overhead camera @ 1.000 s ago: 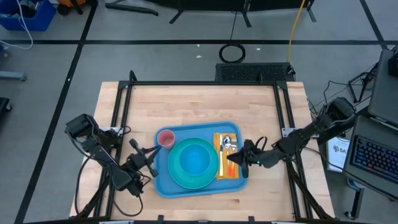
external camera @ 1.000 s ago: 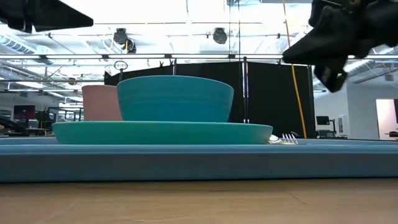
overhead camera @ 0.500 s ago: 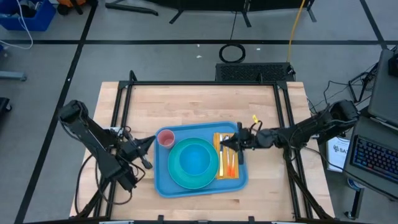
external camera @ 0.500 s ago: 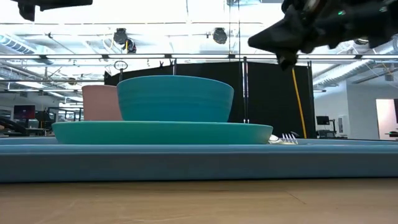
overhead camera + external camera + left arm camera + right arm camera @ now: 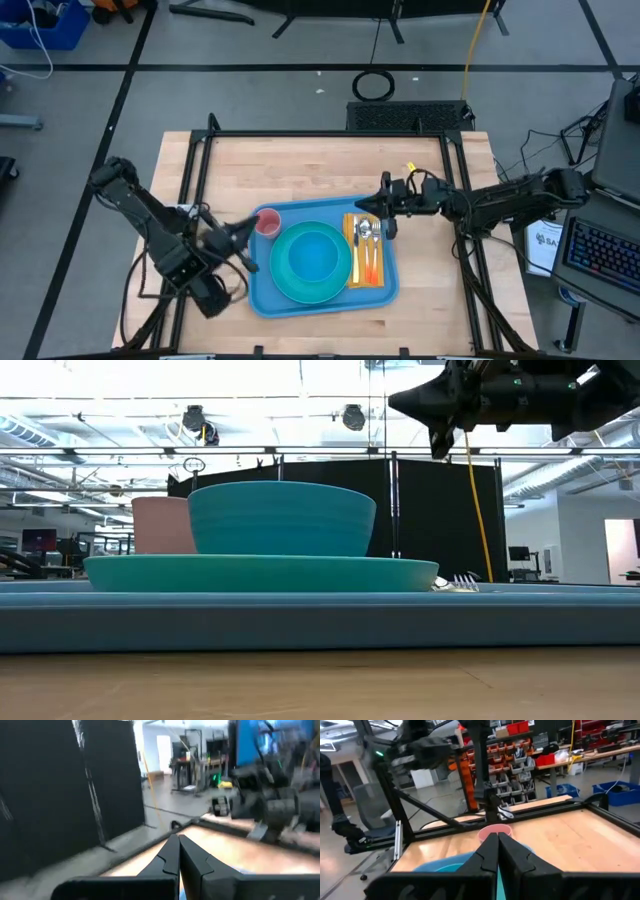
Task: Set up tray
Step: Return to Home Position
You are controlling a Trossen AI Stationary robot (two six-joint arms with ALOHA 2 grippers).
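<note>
The blue tray (image 5: 262, 300) lies on the wooden table, toward its near edge. On it a cyan plate (image 5: 285, 280) carries a teal bowl (image 5: 316, 256). A pink cup (image 5: 267, 222) stands at the tray's far left corner. A fork and spoon (image 5: 366, 232) lie on an orange napkin (image 5: 372, 268) at its right. My left gripper (image 5: 252, 230) hovers shut above the tray's left edge, near the cup. My right gripper (image 5: 362, 208) hovers shut above the tray's far right corner, high in the low view (image 5: 400, 402). Neither holds anything.
A black metal frame (image 5: 200, 170) runs along the table's left, far and right sides. Bare wood (image 5: 320, 165) lies between the tray and the far edge. Cables and a keyboard (image 5: 600, 255) are off the table's right side.
My left gripper has risen from beside the tray's left edge, rolled, and its fingers have come together. My right gripper has swung from over the napkin's near end toward the far edge and upward, rolling as it went. Everything on the tray has stayed put.
</note>
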